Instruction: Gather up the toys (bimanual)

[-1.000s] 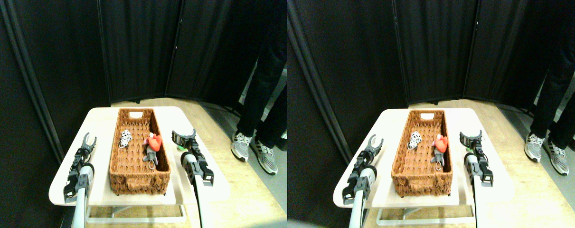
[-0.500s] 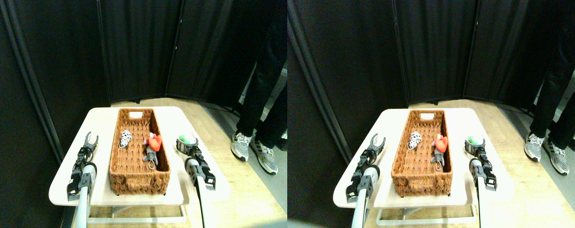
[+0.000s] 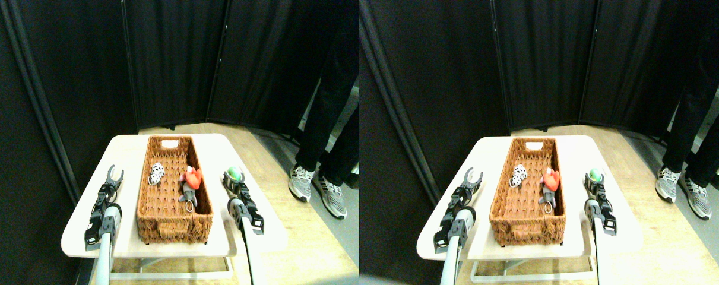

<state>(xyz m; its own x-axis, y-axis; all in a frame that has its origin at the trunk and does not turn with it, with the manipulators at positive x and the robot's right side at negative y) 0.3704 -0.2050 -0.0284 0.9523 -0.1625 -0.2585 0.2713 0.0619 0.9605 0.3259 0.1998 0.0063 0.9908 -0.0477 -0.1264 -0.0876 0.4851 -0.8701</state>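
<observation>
No readable txt, labels or nos. anywhere

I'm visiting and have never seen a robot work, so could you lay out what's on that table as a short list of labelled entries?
surface: pale table
container: brown woven basket, in the middle of the table
in the basket: spotted toy, red heart toy, grey toy
outside the basket: green toy, to its right
left gripper: open, empty, left of the basket
right gripper: at the green toy; grip unclear
bystander: person's legs at right
</observation>
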